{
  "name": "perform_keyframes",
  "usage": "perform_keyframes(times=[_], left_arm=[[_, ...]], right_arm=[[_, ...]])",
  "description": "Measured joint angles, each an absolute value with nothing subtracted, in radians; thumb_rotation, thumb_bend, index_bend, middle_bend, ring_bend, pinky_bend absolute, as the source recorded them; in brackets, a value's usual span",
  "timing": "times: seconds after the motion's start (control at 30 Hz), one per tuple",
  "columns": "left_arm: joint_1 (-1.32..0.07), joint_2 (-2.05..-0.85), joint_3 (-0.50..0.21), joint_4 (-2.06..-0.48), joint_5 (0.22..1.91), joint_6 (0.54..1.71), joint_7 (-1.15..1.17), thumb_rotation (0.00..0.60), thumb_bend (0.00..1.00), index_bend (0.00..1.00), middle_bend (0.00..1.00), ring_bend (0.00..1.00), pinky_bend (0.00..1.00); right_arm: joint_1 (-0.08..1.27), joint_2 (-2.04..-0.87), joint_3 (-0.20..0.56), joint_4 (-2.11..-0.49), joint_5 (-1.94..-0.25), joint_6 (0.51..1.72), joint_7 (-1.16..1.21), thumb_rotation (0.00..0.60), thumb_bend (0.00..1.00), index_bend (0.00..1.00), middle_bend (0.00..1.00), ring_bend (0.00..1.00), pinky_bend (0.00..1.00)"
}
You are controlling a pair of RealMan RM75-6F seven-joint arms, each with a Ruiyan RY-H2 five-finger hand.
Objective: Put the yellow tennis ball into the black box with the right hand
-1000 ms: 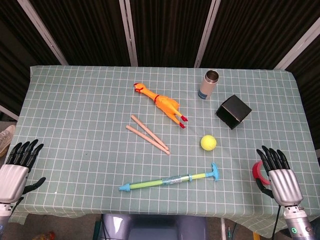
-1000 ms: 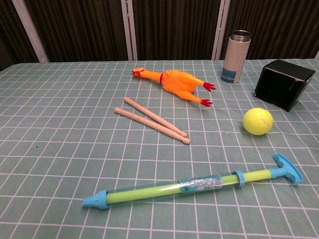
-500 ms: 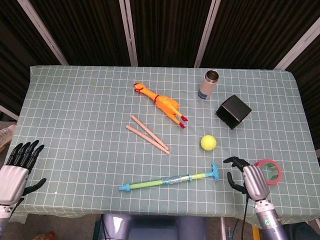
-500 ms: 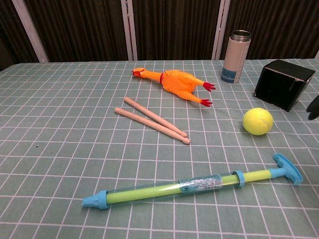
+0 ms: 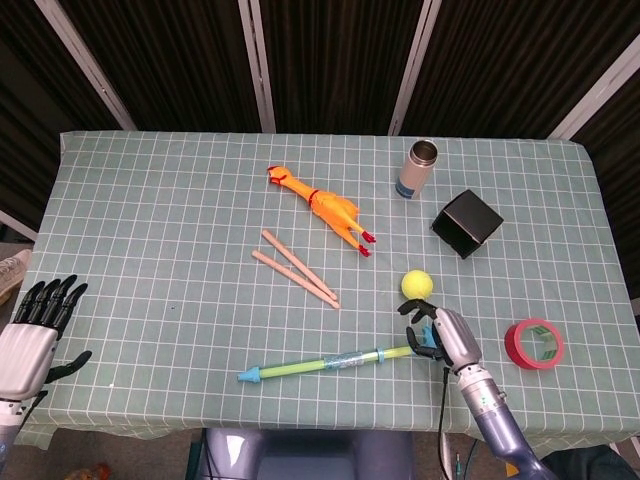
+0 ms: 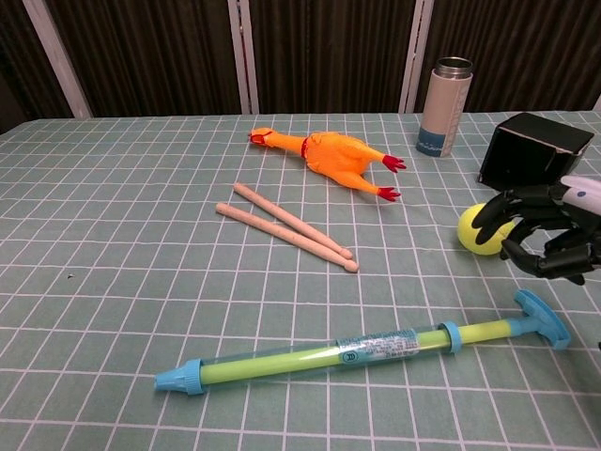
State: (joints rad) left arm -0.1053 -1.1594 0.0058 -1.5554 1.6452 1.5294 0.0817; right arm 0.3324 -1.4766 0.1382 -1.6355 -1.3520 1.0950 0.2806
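Note:
The yellow tennis ball (image 5: 417, 284) lies on the checked cloth right of centre, and in the chest view the ball (image 6: 472, 231) is partly hidden behind dark fingertips. The black box (image 5: 466, 222) stands behind it to the right, also seen as the box (image 6: 531, 158) in the chest view. My right hand (image 5: 440, 335) hovers just in front of the ball with fingers apart and slightly curled, holding nothing; the chest view shows this hand (image 6: 545, 235) right beside the ball. My left hand (image 5: 35, 330) rests off the table's lower left corner, fingers extended and empty.
A blue and green pump toy (image 5: 340, 361) lies just left of my right hand. A red tape roll (image 5: 533, 343) sits to its right. A rubber chicken (image 5: 320, 207), two wooden sticks (image 5: 295, 268) and a metal bottle (image 5: 417, 168) lie further back.
My right hand has moved from the table's right edge, over the tape roll, leftwards and forward to the ball. The tape roll now shows uncovered. The left hand has stayed put.

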Motion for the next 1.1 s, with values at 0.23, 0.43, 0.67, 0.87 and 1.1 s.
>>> perform_keyframes(times=[0.23,0.43,0.67,0.87,1.1], left_arm=[[-0.116,-1.165,0.000,-1.557,1.625,1.504,0.098,0.600,0.13,0.00,0.00,0.00,0.00],[-0.122,-1.169,-0.007,-1.556,1.605,1.490,0.106,0.600,0.13,0.00,0.00,0.00,0.00],[-0.122,-1.181,-0.019,-1.554,1.581,1.490,0.139,0.600,0.13,0.00,0.00,0.00,0.00],[-0.128,-1.188,-0.020,-1.557,1.569,1.472,0.156,0.600,0.13,0.00,0.00,0.00,0.00],[-0.134,-1.189,-0.022,-1.559,1.554,1.457,0.158,0.600,0.13,0.00,0.00,0.00,0.00]], right_arm=[[0.371,-1.484,0.181,-1.607,-1.248,0.980,0.418,0.600,0.56,0.34,0.39,0.40,0.80],[0.395,-1.499,0.193,-1.542,-1.238,0.931,0.482,0.600,0.56,0.34,0.38,0.39,0.77],[0.408,-1.495,0.193,-1.506,-1.264,0.903,0.569,0.600,0.57,0.32,0.36,0.39,0.74],[0.416,-1.492,0.194,-1.470,-1.288,0.894,0.633,0.600,0.58,0.25,0.29,0.34,0.71],[0.430,-1.489,0.195,-1.433,-1.301,0.873,0.690,0.600,0.58,0.21,0.26,0.32,0.67]])
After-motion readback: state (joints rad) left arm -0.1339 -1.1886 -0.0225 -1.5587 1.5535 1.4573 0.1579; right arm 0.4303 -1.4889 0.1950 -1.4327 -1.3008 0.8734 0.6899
